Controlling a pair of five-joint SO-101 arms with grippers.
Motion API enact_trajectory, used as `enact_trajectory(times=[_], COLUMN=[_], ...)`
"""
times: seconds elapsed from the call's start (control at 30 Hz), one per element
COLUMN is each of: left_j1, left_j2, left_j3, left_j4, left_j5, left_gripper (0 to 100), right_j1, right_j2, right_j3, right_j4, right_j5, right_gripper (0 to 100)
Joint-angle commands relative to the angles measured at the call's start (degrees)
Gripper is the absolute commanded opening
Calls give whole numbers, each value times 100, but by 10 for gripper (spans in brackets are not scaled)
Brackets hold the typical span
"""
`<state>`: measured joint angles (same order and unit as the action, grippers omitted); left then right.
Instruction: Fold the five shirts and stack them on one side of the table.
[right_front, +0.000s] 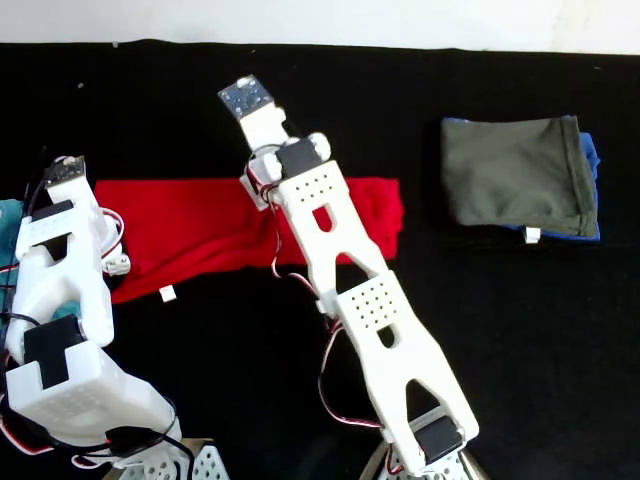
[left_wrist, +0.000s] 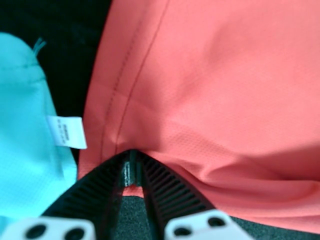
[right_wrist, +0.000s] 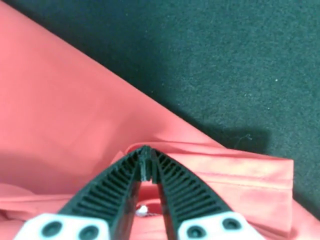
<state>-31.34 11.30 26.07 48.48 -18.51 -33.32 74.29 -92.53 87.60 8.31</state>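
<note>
A red shirt (right_front: 200, 225), folded into a long strip, lies across the middle of the black table. My left gripper (left_wrist: 131, 157) is shut on the edge of the red shirt (left_wrist: 210, 90) at its left end, beside a teal shirt (left_wrist: 25, 130) with a white label (left_wrist: 67, 131). My right gripper (right_wrist: 145, 156) is shut on a fold at the far edge of the red shirt (right_wrist: 60, 110), near the strip's middle. In the high view the left arm (right_front: 60, 260) stands over the strip's left end, and the right arm (right_front: 340, 250) crosses it diagonally.
At the right of the table an olive folded shirt (right_front: 515, 170) lies on a blue one (right_front: 592, 150). The teal shirt (right_front: 8, 225) shows at the table's left edge. Bare black cloth (right_front: 520, 340) lies at the front right.
</note>
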Motion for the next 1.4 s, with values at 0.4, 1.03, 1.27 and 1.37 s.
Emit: enact_trajectory(times=[0.4, 1.03, 1.27, 1.37], left_j1=[-180, -57, 523, 725], left_j2=[-505, 4110, 4945, 5095], left_j3=[-2475, -7257, -8321, -8470], left_j4=[2163, 3745, 4932, 5187], left_j5=[-325, -1231, -1231, -1222], left_gripper=[214, 213, 210, 209], right_j1=[1059, 769, 778, 787], right_j2=[-1631, -7029, -8171, -8497], right_j3=[-242, 4901, 6044, 6255], right_j4=[1367, 1341, 1332, 1332], right_j5=[378, 387, 387, 387], right_gripper=[9, 9, 9, 9])
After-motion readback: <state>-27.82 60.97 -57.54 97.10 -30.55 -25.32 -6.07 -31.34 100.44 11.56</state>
